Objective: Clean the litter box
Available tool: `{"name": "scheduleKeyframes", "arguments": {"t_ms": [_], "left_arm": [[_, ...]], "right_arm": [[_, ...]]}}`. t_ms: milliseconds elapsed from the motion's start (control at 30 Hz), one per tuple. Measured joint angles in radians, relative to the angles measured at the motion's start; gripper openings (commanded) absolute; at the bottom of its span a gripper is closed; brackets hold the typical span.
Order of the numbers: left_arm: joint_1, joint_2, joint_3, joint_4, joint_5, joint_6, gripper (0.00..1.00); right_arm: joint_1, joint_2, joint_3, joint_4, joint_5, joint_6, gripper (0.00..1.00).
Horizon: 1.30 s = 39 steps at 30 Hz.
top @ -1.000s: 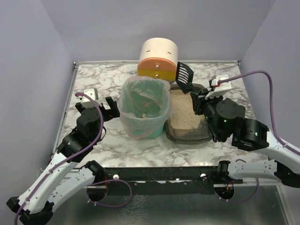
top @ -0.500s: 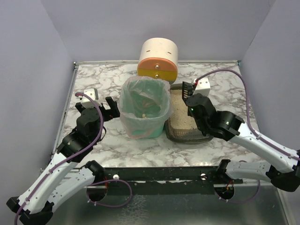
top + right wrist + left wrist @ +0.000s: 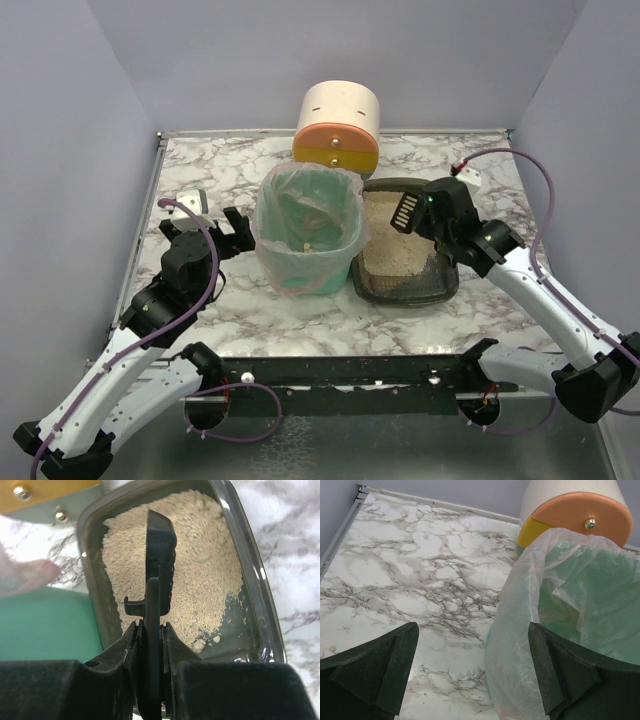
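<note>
Beige sandy litter fills the dark grey litter box [image 3: 400, 297], which sits just to the right of the green bin [image 3: 310, 275] with its clear bag liner; we can't tell if the two actually touch. The right gripper [image 3: 150, 640] is clamped tight on the handle of a black slotted litter scoop [image 3: 160, 555], holding it on edge above the litter, at the end of the box farther back from the bin's front. The left gripper [image 3: 472, 665] hangs spread wide and empty just left of the bin. We reckon we're at the scooping step, blade not dug in yet. Next we'd want to lower it into the litter near those small clumps [image 3: 200, 644], sift, then carry the load left over the bin's rim without spilling.
</note>
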State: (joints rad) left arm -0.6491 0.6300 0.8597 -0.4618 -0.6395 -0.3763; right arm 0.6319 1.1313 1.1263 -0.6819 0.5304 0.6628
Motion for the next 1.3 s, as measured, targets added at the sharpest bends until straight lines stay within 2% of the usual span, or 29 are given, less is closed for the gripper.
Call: {"name": "scheduleKeyframes", "arguments": {"t_ms": [133,233,433,633,867,1300], "left_arm": [[0.0,-0.002,0.0,0.0,0.0,0.0,0.99],[0.0,-0.004,0.0,0.0,0.001,0.0,0.99],[0.0,-0.009,0.0,0.0,0.001,0.0,0.99],[0.0,-0.01,0.0,0.0,0.003,0.0,0.99],[0.0,-0.01,0.0,0.0,0.005,0.0,0.99],[0.0,-0.016,0.0,0.0,0.023,-0.001,0.99]], "right_arm": [[-0.154,-0.02,-0.081,0.022,-0.132,0.152,0.01],[-0.207,-0.047,-0.166,0.041,-0.201,0.292,0.01],[-0.215,-0.085,-0.288,0.056,-0.255,0.563,0.0],[-0.215,-0.168,-0.33,0.059,-0.254,0.751,0.01],[-0.215,-0.263,-0.412,0.058,-0.231,0.909,0.0],[-0.215,-0.286,-0.495,0.051,-0.177,1.092,0.01]]}}
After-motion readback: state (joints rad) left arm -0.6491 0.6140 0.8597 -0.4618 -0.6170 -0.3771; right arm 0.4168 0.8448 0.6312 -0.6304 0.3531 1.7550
